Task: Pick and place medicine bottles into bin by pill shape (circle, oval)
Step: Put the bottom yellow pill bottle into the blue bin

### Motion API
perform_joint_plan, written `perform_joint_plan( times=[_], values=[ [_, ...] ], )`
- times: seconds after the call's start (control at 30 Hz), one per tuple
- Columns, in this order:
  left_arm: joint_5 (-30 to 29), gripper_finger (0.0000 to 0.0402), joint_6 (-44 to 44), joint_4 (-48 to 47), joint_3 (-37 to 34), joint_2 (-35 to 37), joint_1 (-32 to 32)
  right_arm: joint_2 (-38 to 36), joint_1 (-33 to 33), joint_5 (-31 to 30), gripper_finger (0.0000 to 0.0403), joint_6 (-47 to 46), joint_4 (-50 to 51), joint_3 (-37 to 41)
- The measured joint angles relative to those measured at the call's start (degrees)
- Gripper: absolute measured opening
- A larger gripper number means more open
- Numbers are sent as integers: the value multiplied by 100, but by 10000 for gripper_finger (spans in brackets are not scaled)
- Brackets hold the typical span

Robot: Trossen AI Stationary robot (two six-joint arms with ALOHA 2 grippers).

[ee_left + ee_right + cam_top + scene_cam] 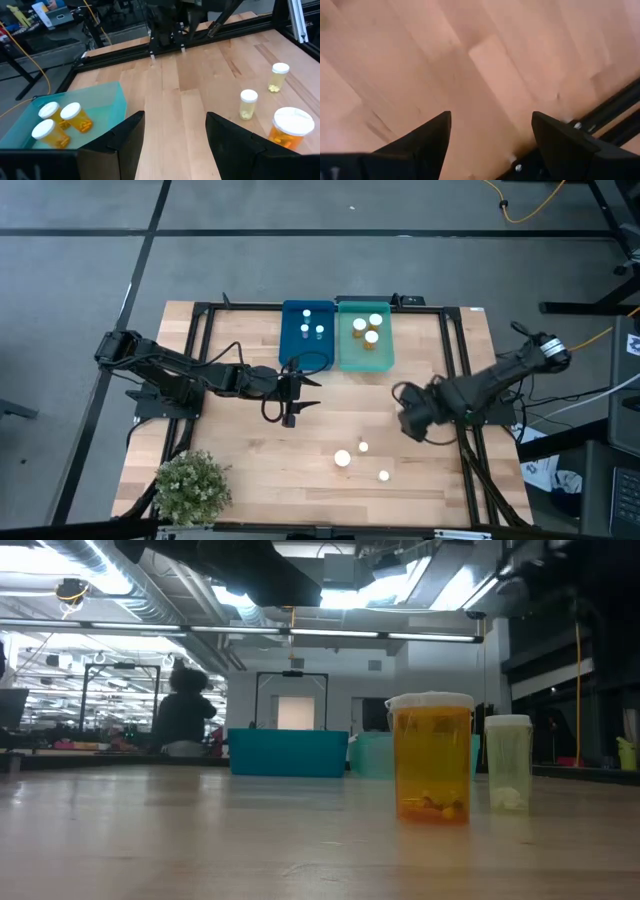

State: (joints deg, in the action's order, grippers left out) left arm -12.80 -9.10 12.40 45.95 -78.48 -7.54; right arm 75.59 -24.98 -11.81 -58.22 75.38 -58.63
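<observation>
Both my pincers spread empty, left gripper (296,392) just below the blue bin (307,360), right gripper (410,423) beside three medicine bottles (343,459) left on the table, light, rigid, slick, probably best pinched mid-body

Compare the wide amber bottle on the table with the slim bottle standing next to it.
The amber bottle is much wider than the slim bottle. Its body is deep orange, while the slim bottle's is pale and nearly clear. In the low view, the amber bottle stands closer to the camera and looks taller; the slim bottle sits behind and to one side, apart from it. Both stand upright on the table, wear white caps, and hold a few pills at the bottom.
</observation>
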Motion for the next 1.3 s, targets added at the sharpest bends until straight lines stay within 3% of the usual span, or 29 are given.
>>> perform_joint_plan(
  times=[0.23, 0.67, 1.0, 1.13, 1.3],
  values=[
    [0, 202, -2, 2, 0, 1, 4, -70, -779, 370, 278, -586, -549, 866],
    [0, 202, -4, 2, 0, 0, 4, -66, -856, 468, 278, -573, -2222, 1540],
    [-1, 202, 2, 2, -1, 1, 4, -66, -1100, 1945, 278, 301, -4600, 1530],
    [-1, 202, -2, 2, -1, 0, 4, -66, -1383, 1867, 278, -202, -4366, 1211],
    [-2, 202, -2, 2, 0, 0, 4, -66, -1662, 1345, 278, -274, -3644, 394]
  ],
)
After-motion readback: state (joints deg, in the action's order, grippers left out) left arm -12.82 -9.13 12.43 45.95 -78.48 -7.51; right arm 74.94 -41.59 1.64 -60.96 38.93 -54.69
